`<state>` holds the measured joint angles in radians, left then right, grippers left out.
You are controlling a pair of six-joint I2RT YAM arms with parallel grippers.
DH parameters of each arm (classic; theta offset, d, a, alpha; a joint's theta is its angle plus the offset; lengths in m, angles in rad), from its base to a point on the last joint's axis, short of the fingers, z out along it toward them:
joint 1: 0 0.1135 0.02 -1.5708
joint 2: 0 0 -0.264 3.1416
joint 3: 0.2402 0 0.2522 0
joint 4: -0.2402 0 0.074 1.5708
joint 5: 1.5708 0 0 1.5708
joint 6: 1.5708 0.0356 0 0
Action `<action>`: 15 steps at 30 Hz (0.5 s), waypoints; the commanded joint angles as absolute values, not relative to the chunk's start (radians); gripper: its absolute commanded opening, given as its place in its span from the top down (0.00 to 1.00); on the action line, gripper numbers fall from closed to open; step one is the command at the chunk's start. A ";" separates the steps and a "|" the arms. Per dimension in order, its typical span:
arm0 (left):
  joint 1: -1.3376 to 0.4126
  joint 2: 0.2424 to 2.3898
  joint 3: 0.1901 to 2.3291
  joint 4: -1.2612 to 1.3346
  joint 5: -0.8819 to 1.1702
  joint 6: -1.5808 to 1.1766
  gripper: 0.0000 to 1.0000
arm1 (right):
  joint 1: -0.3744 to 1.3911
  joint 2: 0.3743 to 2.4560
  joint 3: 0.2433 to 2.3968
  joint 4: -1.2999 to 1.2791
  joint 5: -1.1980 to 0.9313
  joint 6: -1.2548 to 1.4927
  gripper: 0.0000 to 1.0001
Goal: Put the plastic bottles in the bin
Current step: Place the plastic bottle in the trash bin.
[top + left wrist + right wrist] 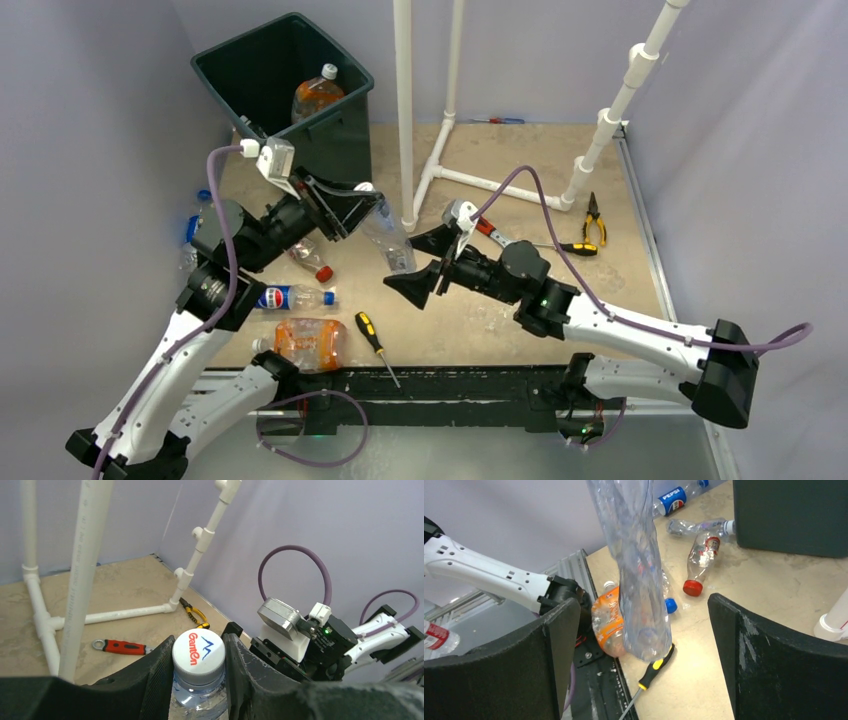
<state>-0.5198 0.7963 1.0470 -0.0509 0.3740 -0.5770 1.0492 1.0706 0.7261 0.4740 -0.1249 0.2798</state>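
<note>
Pinches clear bottle (388, 232) by cap in left jaws, body hanging down, bin (335, 140) just beyond. Holds right jaws wide, empty.

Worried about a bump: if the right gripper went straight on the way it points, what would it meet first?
Probably the clear crushed bottle held by the left gripper, hanging between the open jaws of the right gripper; an orange-label bottle lies beyond.
</note>
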 commanded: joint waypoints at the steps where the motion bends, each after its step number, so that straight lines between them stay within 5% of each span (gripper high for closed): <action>1: -0.525 0.781 1.138 -0.118 0.239 -0.516 1.00 | 1.055 1.019 0.810 0.451 -0.136 0.347 0.01; 15: -0.525 0.832 1.375 -0.189 -0.475 -0.187 1.00 | 1.055 0.658 0.732 0.288 -0.074 0.361 0.01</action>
<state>-0.5198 0.7628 1.3247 -0.2245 -0.1780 -0.3332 1.0492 0.7364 0.7822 0.3153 -0.1234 0.3580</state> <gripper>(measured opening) 0.360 0.987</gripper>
